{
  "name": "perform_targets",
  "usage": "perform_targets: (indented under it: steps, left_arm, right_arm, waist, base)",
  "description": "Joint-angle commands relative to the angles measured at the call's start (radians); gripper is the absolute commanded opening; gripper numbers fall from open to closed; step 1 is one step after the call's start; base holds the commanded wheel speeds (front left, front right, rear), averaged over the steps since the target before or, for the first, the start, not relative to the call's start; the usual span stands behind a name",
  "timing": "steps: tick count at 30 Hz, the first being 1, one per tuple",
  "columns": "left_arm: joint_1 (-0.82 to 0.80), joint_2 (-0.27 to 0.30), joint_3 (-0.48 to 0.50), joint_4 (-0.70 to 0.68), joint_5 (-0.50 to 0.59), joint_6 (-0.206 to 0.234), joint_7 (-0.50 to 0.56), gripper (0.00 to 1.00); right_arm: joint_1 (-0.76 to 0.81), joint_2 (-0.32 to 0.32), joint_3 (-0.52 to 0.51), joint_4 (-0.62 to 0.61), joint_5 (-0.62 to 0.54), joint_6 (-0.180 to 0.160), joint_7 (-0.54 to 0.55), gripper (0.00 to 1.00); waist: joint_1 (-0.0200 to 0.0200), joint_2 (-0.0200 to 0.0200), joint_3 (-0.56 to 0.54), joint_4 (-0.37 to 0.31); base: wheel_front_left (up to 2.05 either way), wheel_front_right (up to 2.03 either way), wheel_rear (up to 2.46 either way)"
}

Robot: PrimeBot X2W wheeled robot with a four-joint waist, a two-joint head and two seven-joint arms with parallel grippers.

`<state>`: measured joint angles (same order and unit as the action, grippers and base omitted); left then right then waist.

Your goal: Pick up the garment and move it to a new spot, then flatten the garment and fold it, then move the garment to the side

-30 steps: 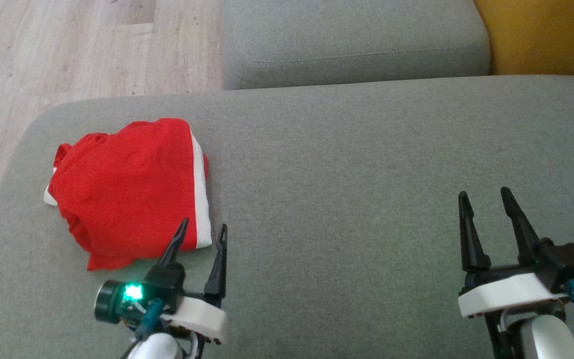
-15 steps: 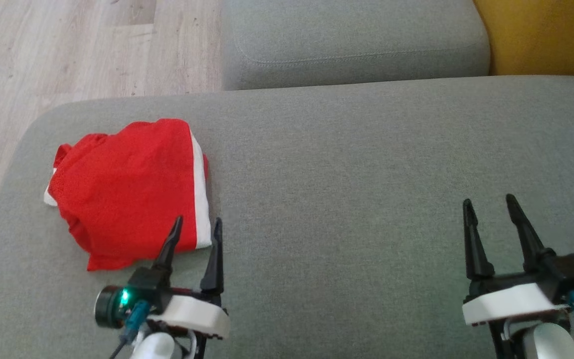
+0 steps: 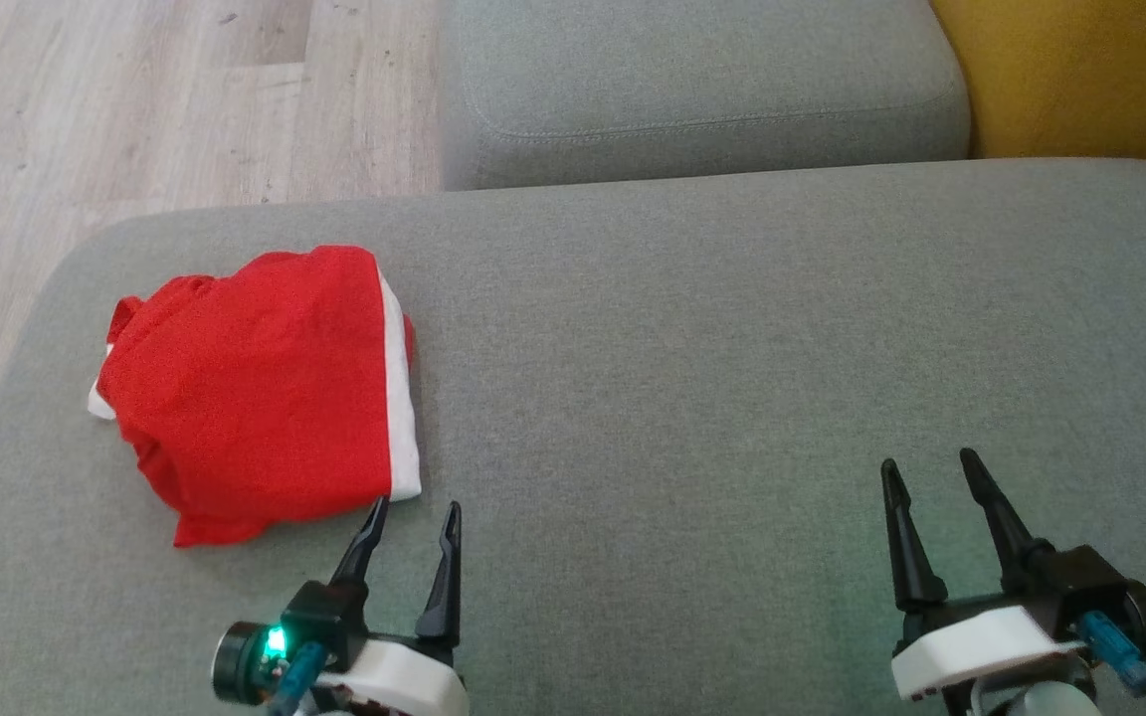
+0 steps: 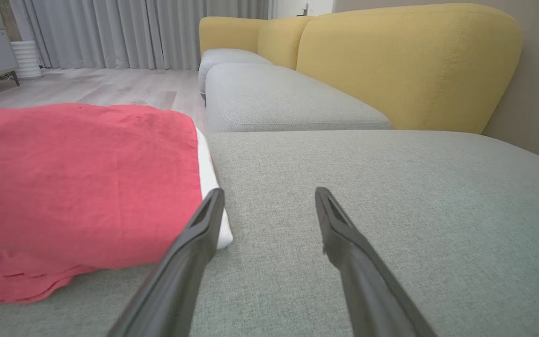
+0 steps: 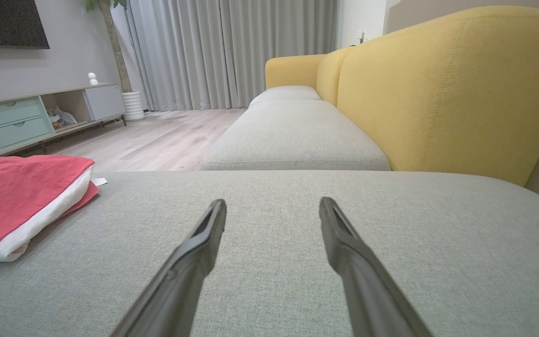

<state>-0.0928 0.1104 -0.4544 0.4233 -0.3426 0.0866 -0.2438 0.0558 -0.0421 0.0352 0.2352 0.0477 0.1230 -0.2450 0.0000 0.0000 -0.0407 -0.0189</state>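
The garment (image 3: 255,393) is red with a white band along its right edge and lies folded on the left part of the grey sofa seat (image 3: 732,378). It also shows in the left wrist view, garment (image 4: 82,178), and at the left of the right wrist view, garment (image 5: 17,201). My left gripper (image 3: 416,509) stands open just below the garment's near right corner, apart from it, with nothing between its fingers. My right gripper (image 3: 931,465) is open over bare seat at the lower right, holding nothing.
A second grey seat cushion (image 3: 702,89) lies beyond the seat, with a yellow backrest (image 3: 1080,80) at the far right. Wooden floor (image 3: 135,109) runs past the seat's left edge. A low cabinet (image 5: 26,117) stands across the room.
Both grippers have drawn back toward me, lower in the head view. The left fingertips, which overlapped the garment's near corner, now sit just clear of it. The garment has not moved.
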Motion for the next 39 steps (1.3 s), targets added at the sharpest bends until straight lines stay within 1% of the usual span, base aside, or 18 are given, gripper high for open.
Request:
perform_targets:
  steps: [1,13,19,24,39]
  left_arm:
    - [-0.050,-0.005,0.026,-0.021,0.023,-0.003,-0.018,1.00]
    - [-0.052,-0.020,0.051,-0.020,0.036,-0.017,-0.018,1.00]
    - [-0.051,-0.024,0.069,-0.022,0.042,-0.022,-0.018,1.00]
    - [-0.052,-0.022,0.085,-0.025,0.053,-0.021,-0.018,1.00]
    - [-0.034,-0.001,0.112,-0.030,0.072,-0.015,-0.018,1.00]
  right_arm:
    - [-0.034,-0.008,0.031,-0.023,-0.014,0.008,-0.017,1.00]
    - [-0.040,-0.008,0.031,-0.012,0.009,0.008,-0.017,1.00]
    - [-0.040,-0.008,0.045,-0.012,0.024,0.008,-0.017,1.00]
    - [-0.037,-0.008,0.069,-0.018,0.037,0.008,-0.017,1.00]
    - [-0.020,-0.008,0.153,-0.042,0.061,0.008,-0.017,1.00]
  waist:
    - [0.0000,0.0000,-0.001,0.001]
    - [0.0000,0.0000,-0.003,0.010]
    - [0.0000,0.0000,-0.002,0.029]
    - [0.0000,0.0000,-0.006,0.071]
    - [0.0000,0.0000,-0.022,0.238]
  base:
    - [0.00,0.00,0.00]
    - [0.00,0.00,0.00]
    - [0.00,0.00,0.00]
    - [0.00,0.00,0.00]
    - [0.00,0.00,0.00]
